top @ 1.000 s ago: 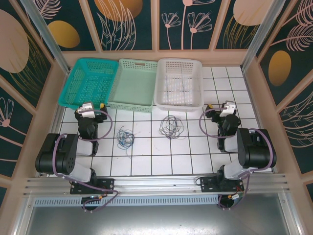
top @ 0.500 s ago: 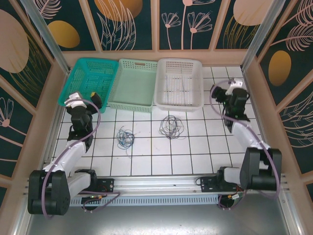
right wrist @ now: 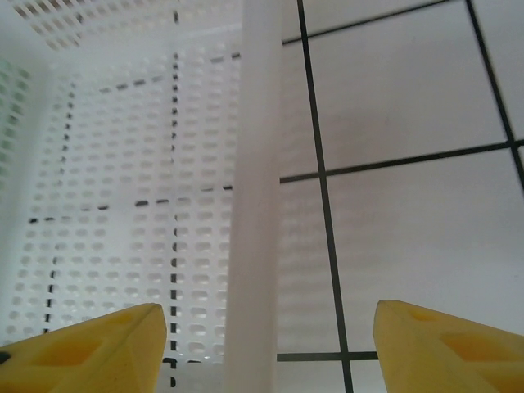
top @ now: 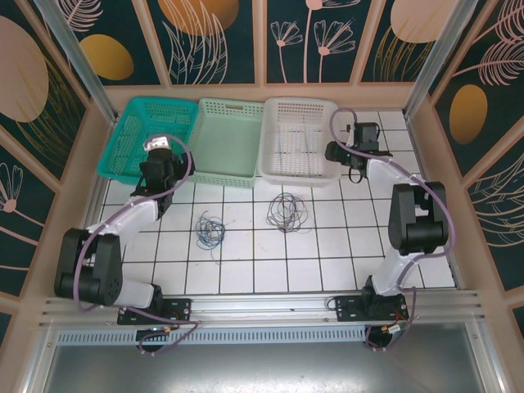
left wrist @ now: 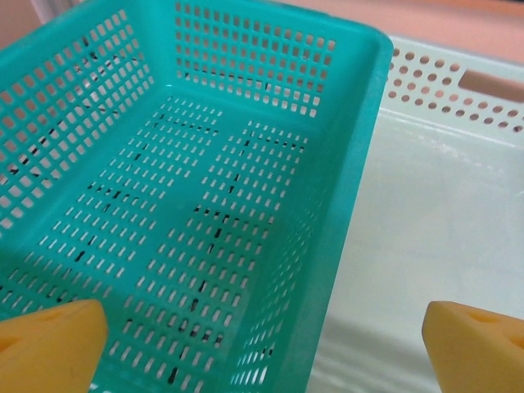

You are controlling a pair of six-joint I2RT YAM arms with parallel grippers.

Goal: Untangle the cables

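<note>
Your left hand (left wrist: pixel 262 340) is spread wide above the teal basket (left wrist: pixel 164 180). Your right hand (right wrist: pixel 266 344) has its fingers apart, straddling the white basket (right wrist: pixel 254 164) wall. The cables (top: pixel 286 211) lie in two tangles on the tiled surface (top: pixel 344 262), well apart from both hands.

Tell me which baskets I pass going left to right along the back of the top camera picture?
Teal plastic basket → pale mint-green plastic basket → white plastic basket.
</note>
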